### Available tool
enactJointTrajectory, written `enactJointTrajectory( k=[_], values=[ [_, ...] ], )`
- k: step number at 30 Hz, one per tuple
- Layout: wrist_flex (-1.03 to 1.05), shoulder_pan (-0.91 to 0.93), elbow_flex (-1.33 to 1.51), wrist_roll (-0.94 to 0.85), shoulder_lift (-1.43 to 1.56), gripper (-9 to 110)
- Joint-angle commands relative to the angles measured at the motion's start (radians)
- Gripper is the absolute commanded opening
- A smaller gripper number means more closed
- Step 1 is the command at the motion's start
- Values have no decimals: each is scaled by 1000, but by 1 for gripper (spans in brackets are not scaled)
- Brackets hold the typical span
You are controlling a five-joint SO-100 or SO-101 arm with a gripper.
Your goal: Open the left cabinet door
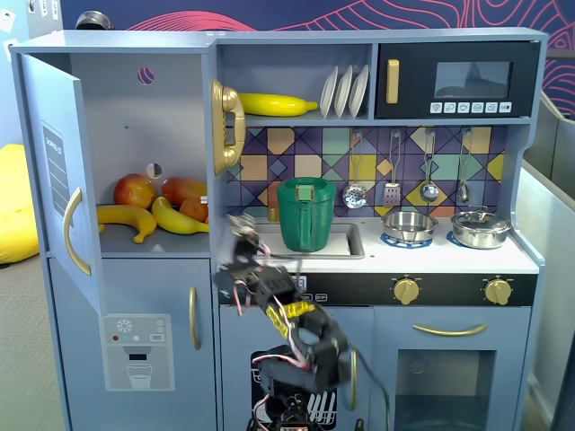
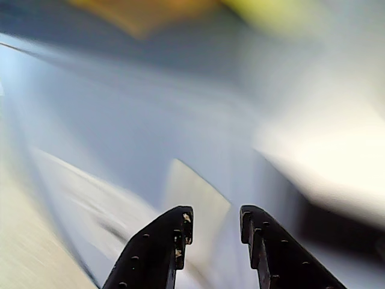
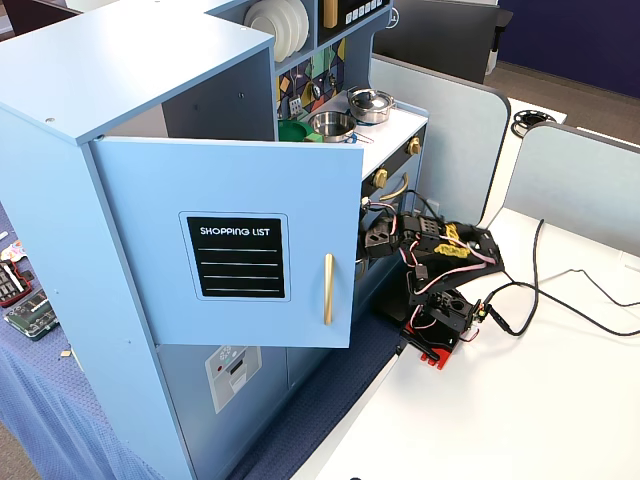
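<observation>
Since the large blue-grey chalkboard cabinet door [image 3: 225, 245] at centre-left stands swung wide, I judge opening done; the black two-finger gripper [image 2: 213, 226] is parted, empty.

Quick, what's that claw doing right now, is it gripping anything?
Gripper: open, a gap shows between its two fingers and nothing is held; the left cabinet door already stands swung open.
</observation>
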Motion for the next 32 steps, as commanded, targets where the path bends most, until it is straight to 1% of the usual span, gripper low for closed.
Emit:
enactJointTrajectory(
  k=[1,4,6,11,17,21,24,32],
  values=[
    [236,187,87,100,143,0],
    [380,275,149,135,175,0],
    [446,310,193,190,195,0],
    [595,368,291,195,224,0],
    [733,482,417,78,264,0],
    [848,514,426,-35,288,0],
    [862,555,428,-115,296,0],
    [864,572,428,-192,334,0]
  ],
)
